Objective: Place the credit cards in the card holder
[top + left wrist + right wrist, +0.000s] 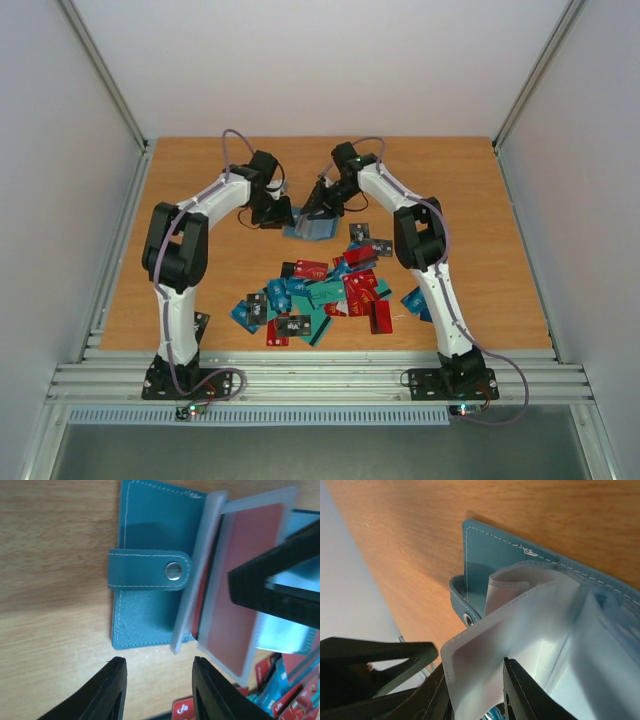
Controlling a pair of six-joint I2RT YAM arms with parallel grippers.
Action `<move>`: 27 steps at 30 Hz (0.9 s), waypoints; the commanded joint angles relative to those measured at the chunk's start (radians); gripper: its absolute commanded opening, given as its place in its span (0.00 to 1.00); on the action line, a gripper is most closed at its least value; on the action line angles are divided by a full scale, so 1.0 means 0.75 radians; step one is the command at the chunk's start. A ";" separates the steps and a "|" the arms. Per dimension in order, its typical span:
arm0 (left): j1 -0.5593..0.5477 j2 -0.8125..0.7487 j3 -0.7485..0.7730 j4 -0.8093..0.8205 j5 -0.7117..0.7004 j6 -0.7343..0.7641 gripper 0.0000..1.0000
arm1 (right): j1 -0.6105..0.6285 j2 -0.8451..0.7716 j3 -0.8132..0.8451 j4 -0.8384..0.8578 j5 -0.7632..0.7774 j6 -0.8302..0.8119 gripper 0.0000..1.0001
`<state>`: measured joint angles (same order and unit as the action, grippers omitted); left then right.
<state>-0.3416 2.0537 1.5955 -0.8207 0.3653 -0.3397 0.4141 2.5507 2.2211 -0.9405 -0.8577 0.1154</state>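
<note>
Far centre of the bench [200, 180]: the teal card holder [150, 610] lies open between two robot arms, one cover flat on the wood and its clear sleeves [260, 510] fanned up off the spine. The loose credit cards [320, 295] sit heaped well apart on the near side.

The right gripper [475, 680] is part open, with sleeve film between its jaws. The left gripper [159, 672] hangs just beside the cover with its jaws parted and nothing between them.

The holder looks light, with a soft stitched cover, and its sleeves are floppy, slick film that bows under a pinch (a firm tug would likely drag the whole wallet across the wood). Pressing down the flat cover or its snap strap [150, 570] seems the safest way to steady it, while each leaf is best taken at its outer edge. The cards appear thin, stiff and slippery, so they are best nipped by a short edge.

From above, the spread holder runs roughly left to right, with the strap folded around the left cover's outer edge. One red card [240, 580] shows lengthwise inside a sleeve; which way the sleeve mouths face cannot be told.
</note>
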 commanded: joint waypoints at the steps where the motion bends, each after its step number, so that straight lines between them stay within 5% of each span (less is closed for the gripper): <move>1: 0.006 0.095 0.051 0.039 -0.055 0.105 0.39 | 0.010 0.075 0.103 -0.079 0.002 0.006 0.28; 9: 0.007 0.185 0.080 0.080 -0.087 0.132 0.36 | 0.010 0.141 0.172 -0.135 0.003 -0.009 0.29; 19: 0.006 0.217 0.062 0.219 -0.150 0.013 0.61 | 0.012 0.205 0.225 -0.181 -0.006 -0.020 0.30; 27: 0.011 0.190 0.024 0.295 -0.282 -0.077 0.64 | 0.012 0.227 0.229 -0.205 0.014 -0.031 0.31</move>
<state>-0.3412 2.1796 1.6390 -0.6632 0.2455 -0.3565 0.4141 2.6556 2.3856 -1.0454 -0.8951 0.1040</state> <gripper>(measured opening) 0.638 0.304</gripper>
